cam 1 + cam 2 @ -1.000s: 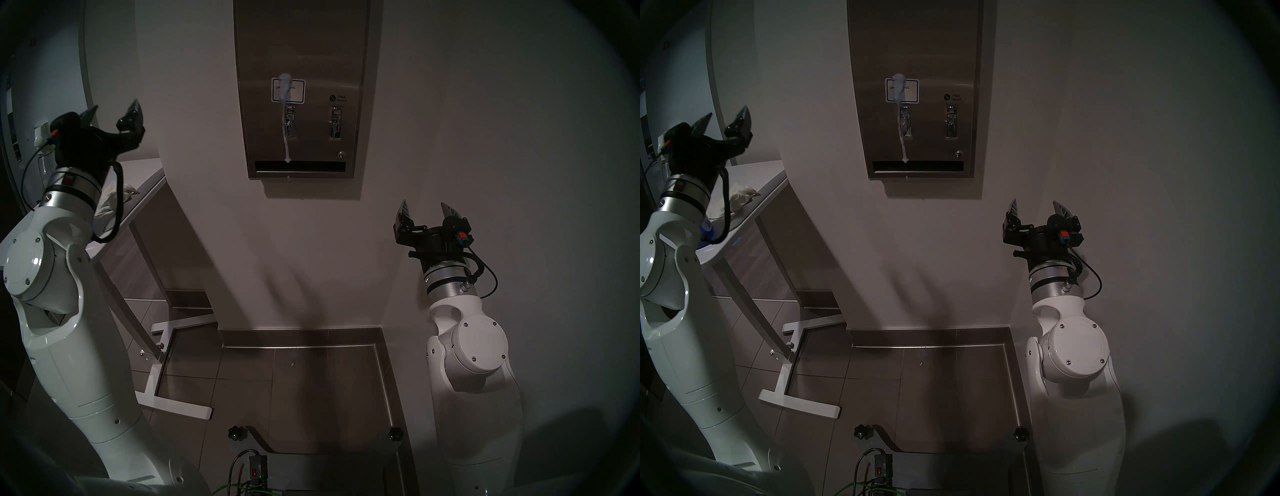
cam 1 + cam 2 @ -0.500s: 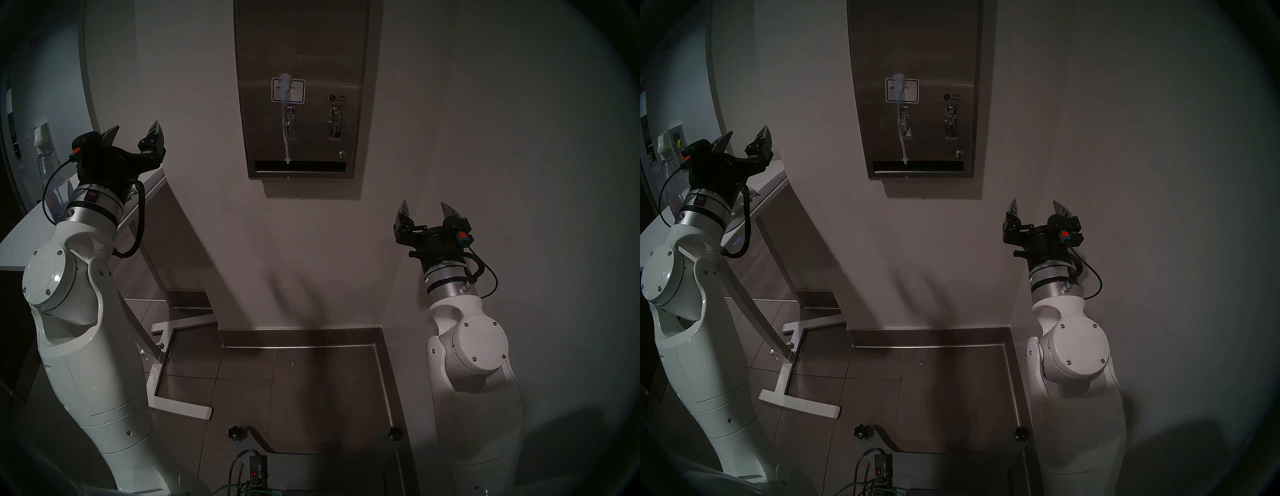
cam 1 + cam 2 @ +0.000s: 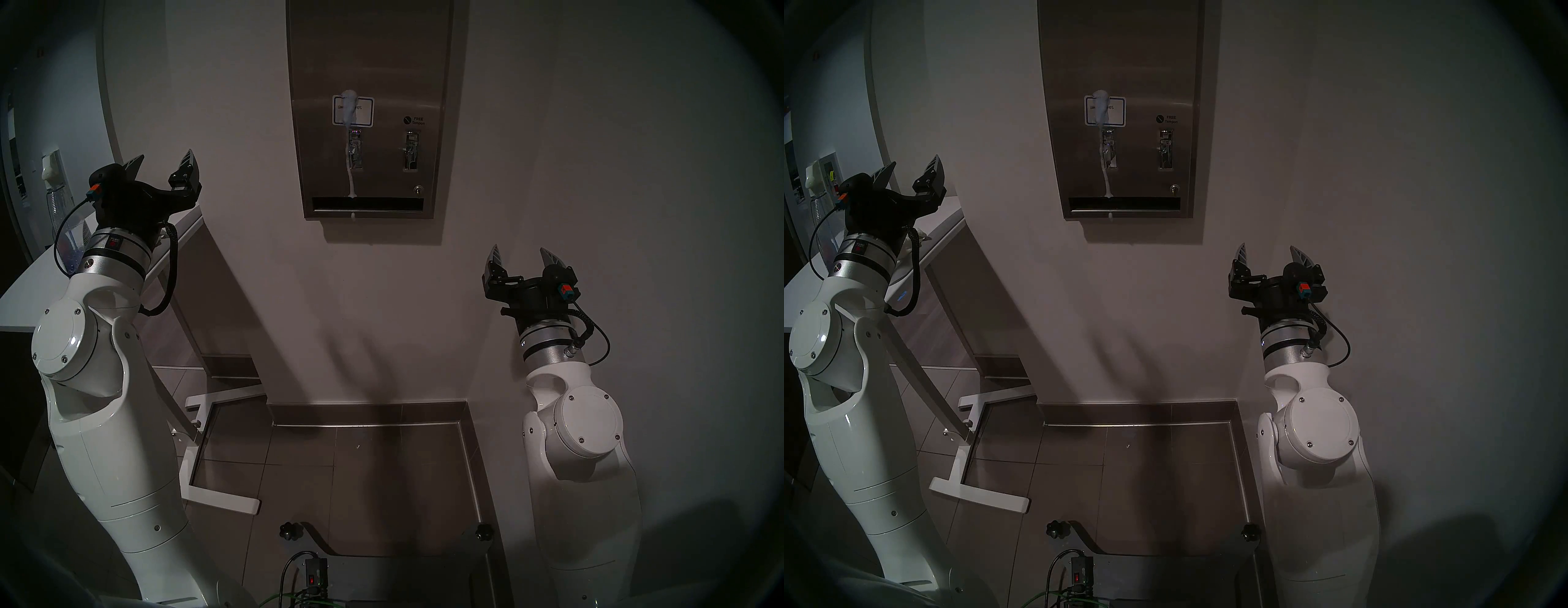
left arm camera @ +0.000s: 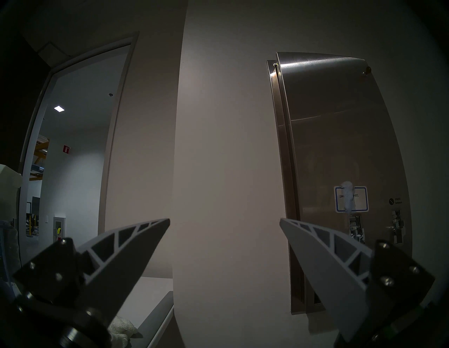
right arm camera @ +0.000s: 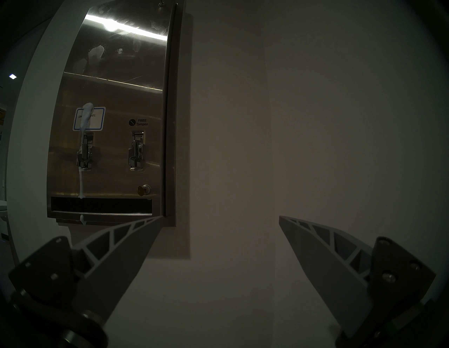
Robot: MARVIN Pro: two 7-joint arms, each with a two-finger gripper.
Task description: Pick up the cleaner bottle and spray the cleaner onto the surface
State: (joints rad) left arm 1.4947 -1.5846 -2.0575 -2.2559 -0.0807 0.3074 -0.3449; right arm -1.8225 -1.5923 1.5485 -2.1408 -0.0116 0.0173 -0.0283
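I find the left tool raised over the near end of the white desk at the left, its fingers spread wide with nothing between them. The right tool stands at the right, near the white wall, likewise spread and empty. The cleaner bottle stands upright on the desk at the far left, beside and partly behind the left wrist, not touched by either tool; I see its white spray head and clear body. The steel dispenser front hangs on the wall between the two arms, well apart from both. A streak of white foam runs from the blue-bordered label down over the left coin mechanism to the bottom slot, with a drop below the lower edge. A white cloth lies on the desk beneath the left tool.
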